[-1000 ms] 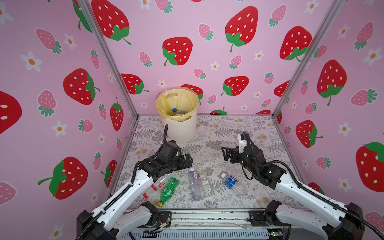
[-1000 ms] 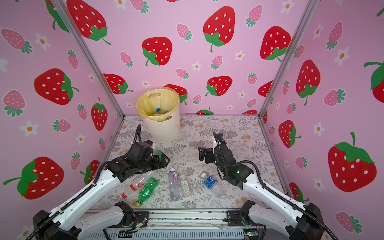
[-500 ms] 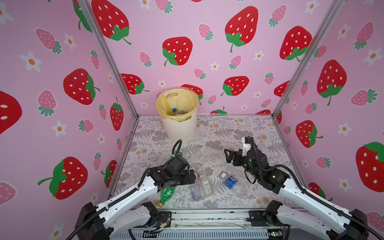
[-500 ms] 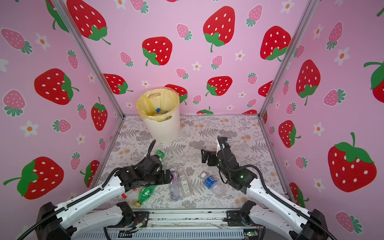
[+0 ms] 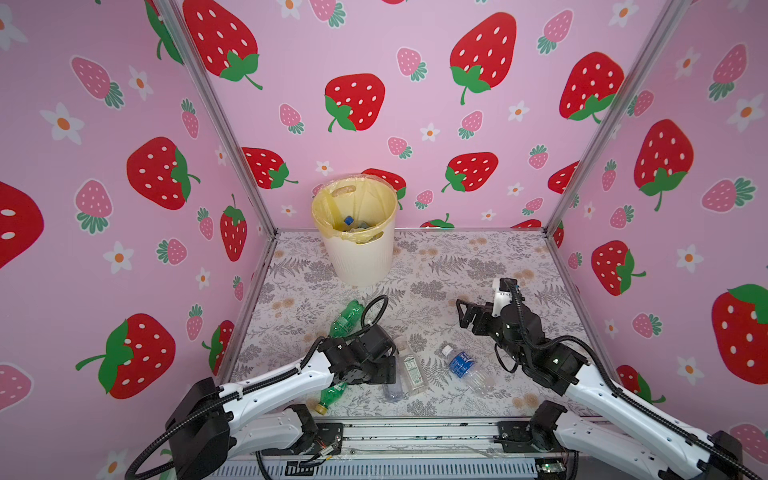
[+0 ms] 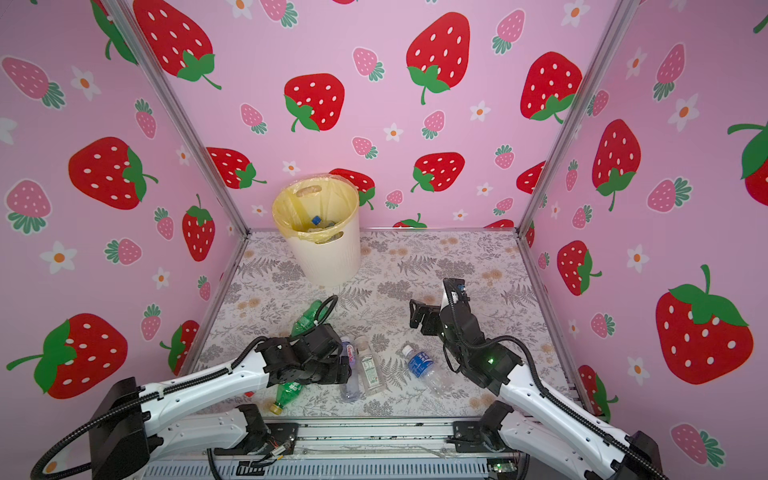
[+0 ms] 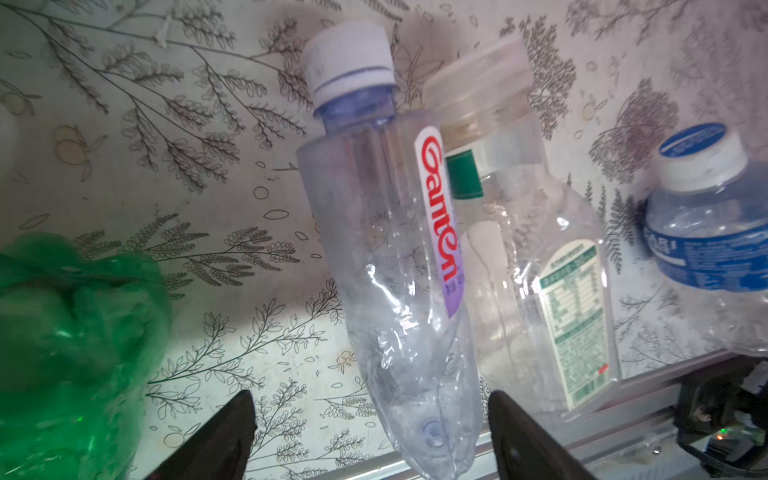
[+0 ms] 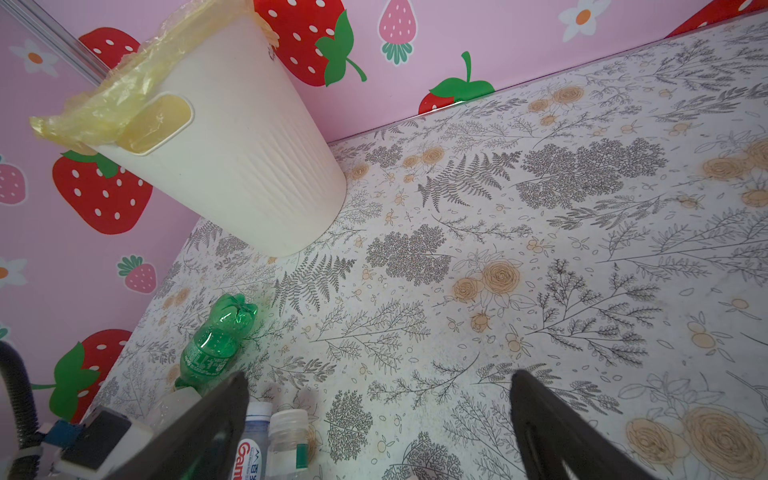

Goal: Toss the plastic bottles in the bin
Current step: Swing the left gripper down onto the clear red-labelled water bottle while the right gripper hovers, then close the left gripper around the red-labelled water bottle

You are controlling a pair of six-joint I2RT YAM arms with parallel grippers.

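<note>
Left hand (image 7: 370,397) dropped lower: open jaws straddle clear bottle (image 7: 374,249) base, no grip. Right hand (image 8: 380,376) wide open, empty.

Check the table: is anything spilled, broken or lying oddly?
Nothing spilled. The clear bottle with red lettering, lying between the fingers of the left gripper, is crumpled toward its base. The other bottles also lie on their sides; the bin stands upright at the back.

left arm (image 5: 282,384) at lower left and right arm (image 5: 623,409) at lower right: white links, black joints and bases, black ribbed cable (image 5: 376,307) looping at each wrist; green light (image 6: 491,360) on the right wrist; left gripper (image 7: 370,395) has black wedge fingers (image 7: 220,436)
</note>
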